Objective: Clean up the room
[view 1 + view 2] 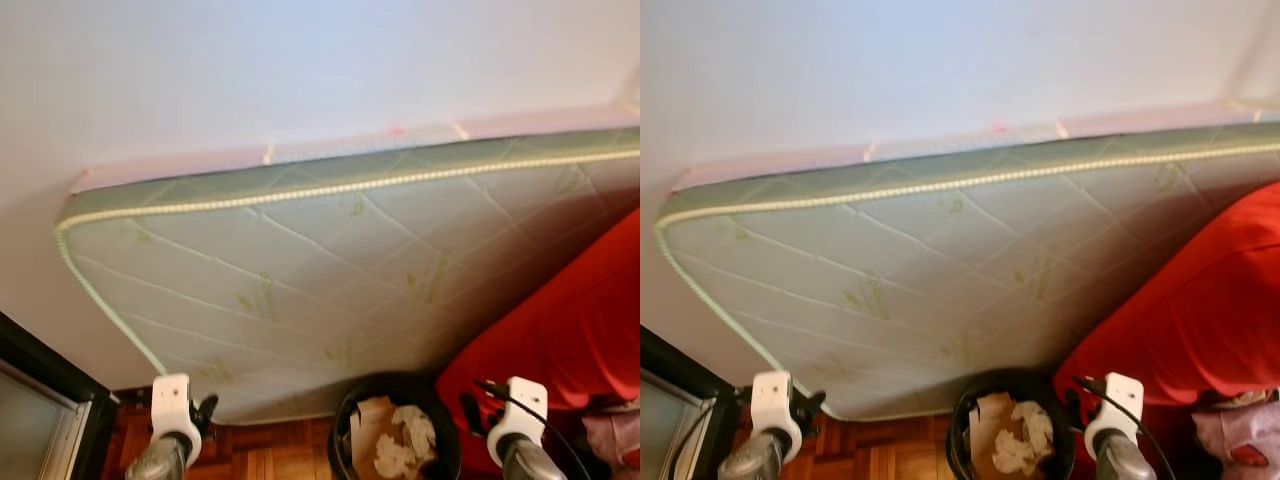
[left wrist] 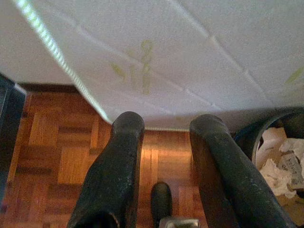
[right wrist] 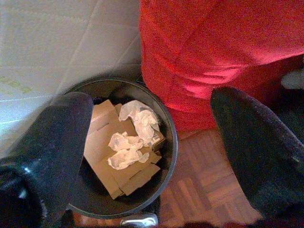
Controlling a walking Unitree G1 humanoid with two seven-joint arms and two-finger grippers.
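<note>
Here, starting at the far left, a dark-framed glass panel point(image 1: 40, 405) is standing at the edge of the head view, beside the left gripper point(image 2: 164, 126). That gripper is hovering low over the reddish-brown parquet wood floor point(image 2: 57, 152), its two black fingers point(image 2: 114, 166) standing moderately apart and holding nothing. Beyond the fingertips, the big quilted pale-green mattress with leaf print and beaded piping point(image 1: 330, 270) is leaning on edge against the plain white wall point(image 1: 250, 70), its long axis running left to right along the wall and its rounded lower corner coming down just ahead of the left fingers.

Moving toward the middle, the round black waste bin point(image 3: 168, 147) is standing upright on the parquet, its mouth facing up, touching or nearly touching the foot of the mattress. Flattened brown cardboard pieces point(image 3: 107, 156) are lying inside it with their long sides tilted across the opening, and crumpled white paper tissues point(image 3: 128, 142) are sitting on top of them. The right gripper point(image 3: 152, 111) is hanging just above the bin with its fingers point(image 3: 54, 142) spread wide and empty, one fingertip over the bin's rim, the other beyond it over the floor.

Further right, a bright red fabric-covered cushion or sofa point(image 3: 213, 52) is pressing close against the bin's side, and a small pinkish cloth item point(image 1: 610, 430) is lying at the far right.
</note>
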